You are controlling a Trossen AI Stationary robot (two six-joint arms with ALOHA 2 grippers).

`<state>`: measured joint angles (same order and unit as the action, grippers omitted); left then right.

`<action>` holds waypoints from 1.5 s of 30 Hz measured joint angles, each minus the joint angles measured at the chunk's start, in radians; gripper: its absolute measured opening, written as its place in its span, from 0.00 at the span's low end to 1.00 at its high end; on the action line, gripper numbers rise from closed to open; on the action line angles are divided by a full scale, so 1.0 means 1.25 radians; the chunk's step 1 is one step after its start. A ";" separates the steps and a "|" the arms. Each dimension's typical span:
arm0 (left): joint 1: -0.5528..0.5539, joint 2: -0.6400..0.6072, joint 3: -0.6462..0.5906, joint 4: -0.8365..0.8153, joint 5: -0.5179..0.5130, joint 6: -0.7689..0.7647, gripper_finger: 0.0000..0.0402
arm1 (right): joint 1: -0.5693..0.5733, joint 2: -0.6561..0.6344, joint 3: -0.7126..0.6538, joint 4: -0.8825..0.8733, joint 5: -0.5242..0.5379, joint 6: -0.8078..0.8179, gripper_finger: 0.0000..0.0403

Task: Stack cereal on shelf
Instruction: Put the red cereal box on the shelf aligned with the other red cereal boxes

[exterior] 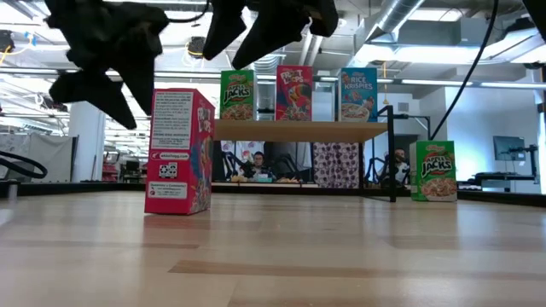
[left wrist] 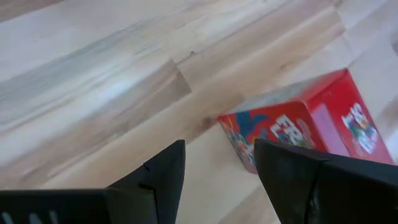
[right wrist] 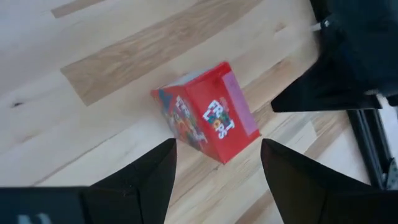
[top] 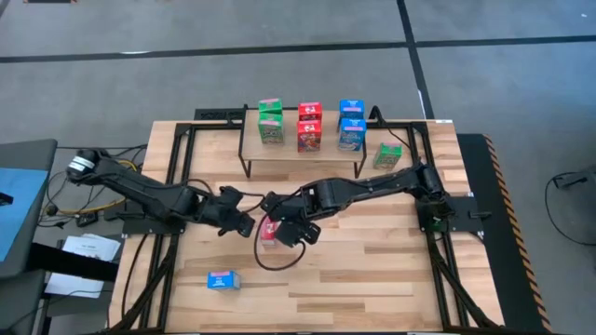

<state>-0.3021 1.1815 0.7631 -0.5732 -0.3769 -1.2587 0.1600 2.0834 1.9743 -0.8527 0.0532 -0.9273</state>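
Observation:
A red cereal box (top: 269, 230) stands upright on its base on the table (exterior: 179, 151), between my two grippers. My left gripper (top: 244, 221) hovers open just to its left and above it (left wrist: 217, 180). My right gripper (top: 291, 233) hovers open over its right side, looking down on the box (right wrist: 205, 121). The shelf (top: 303, 160) stands at the far side and carries two green (top: 270, 121), two red (top: 309, 126) and two blue (top: 351, 124) boxes. A third green box (top: 387, 155) stands on the table to the right of the shelf. A blue box (top: 223, 279) stands upright near the near edge.
Black frame rails (top: 172, 186) run along the table's left and right sides, and cables (top: 270, 261) loop beneath the right arm. Bare wood (top: 372, 270) lies between the red box and the near edge. People sit in the room beyond the shelf (exterior: 256, 162).

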 joint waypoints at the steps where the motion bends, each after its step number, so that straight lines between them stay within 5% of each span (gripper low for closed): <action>1: 0.006 0.010 0.000 0.007 0.001 0.007 0.45 | -0.001 0.000 0.000 -0.004 0.000 0.014 0.65; 45: 0.115 0.222 0.000 0.295 0.202 0.286 0.45 | 0.060 0.000 0.001 -0.268 0.088 0.233 0.65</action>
<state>-0.1589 1.4592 0.7631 -0.2044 -0.1239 -0.9009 0.2352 2.0834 1.9753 -1.1883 0.1635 -0.6355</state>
